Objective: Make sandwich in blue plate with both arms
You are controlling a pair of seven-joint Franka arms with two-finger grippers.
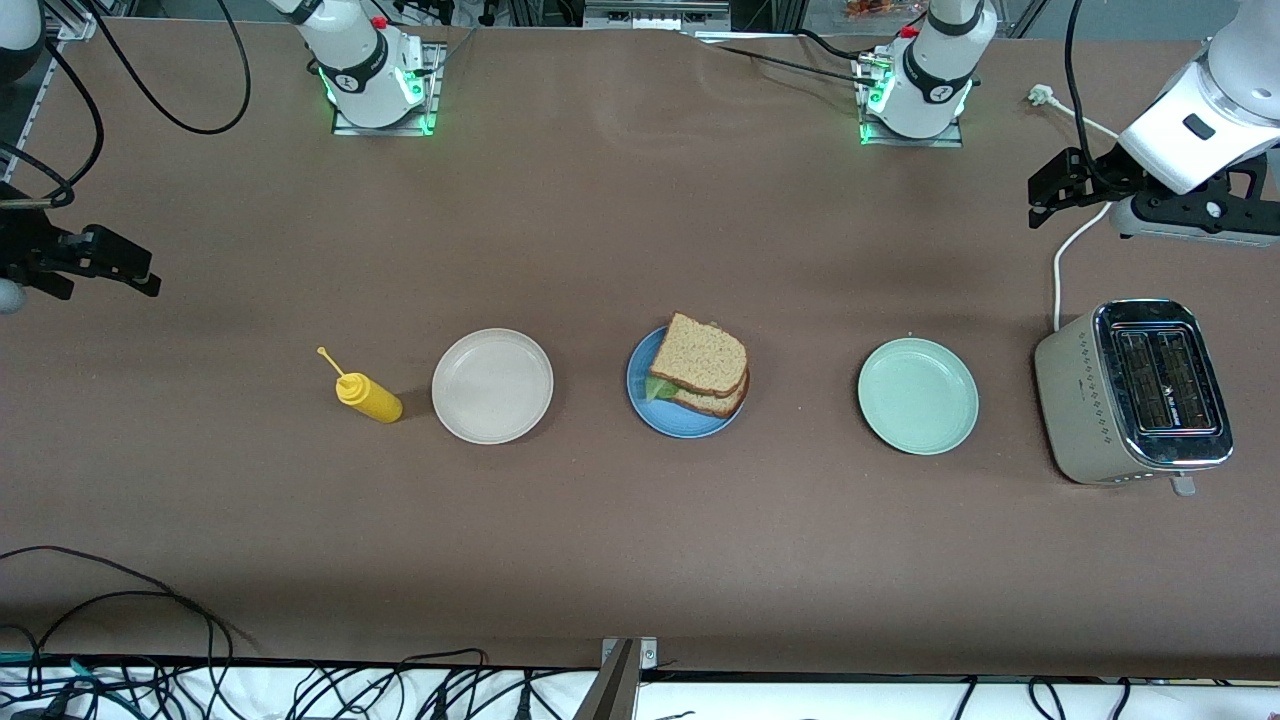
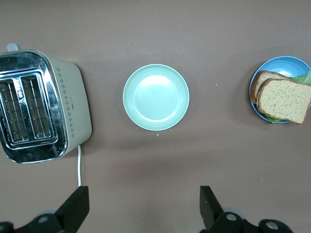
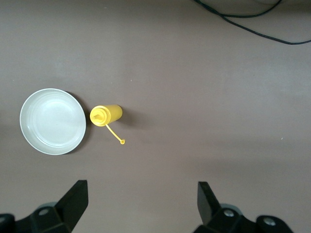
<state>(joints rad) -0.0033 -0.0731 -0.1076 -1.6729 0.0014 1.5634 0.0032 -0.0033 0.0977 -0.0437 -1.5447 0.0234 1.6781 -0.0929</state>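
The sandwich (image 1: 705, 365) sits finished on the blue plate (image 1: 645, 405), near the middle of the front view: two brown bread slices stacked a little askew, with a bit of green lettuce (image 1: 657, 388) poking out between them at the plate's left side. In the left wrist view the same sandwich (image 2: 283, 98) shows at the right edge of the frame, on the blue plate (image 2: 286, 63).

To either side in a row lie two bare plates, well apart from the blue one: a beige plate (image 1: 492, 385) toward the right arm's end of the table and a pale green plate (image 1: 918, 395) toward the left arm's end. Just beside the beige plate stands a yellow squeeze bottle (image 1: 368, 395) with its cap hanging loose on a strap. A silver toaster (image 1: 1135, 392) with two slots stands at the right of the front view, its white cord (image 1: 1070, 240) running up the table.

The left gripper (image 1: 1060, 188) hangs in the upper right of the frame, above the toaster's cord, fingers (image 2: 75, 208) spread wide and holding nothing. The right gripper (image 1: 110, 262) hangs at the left edge over bare table, its fingers (image 3: 73, 201) likewise spread wide, empty.
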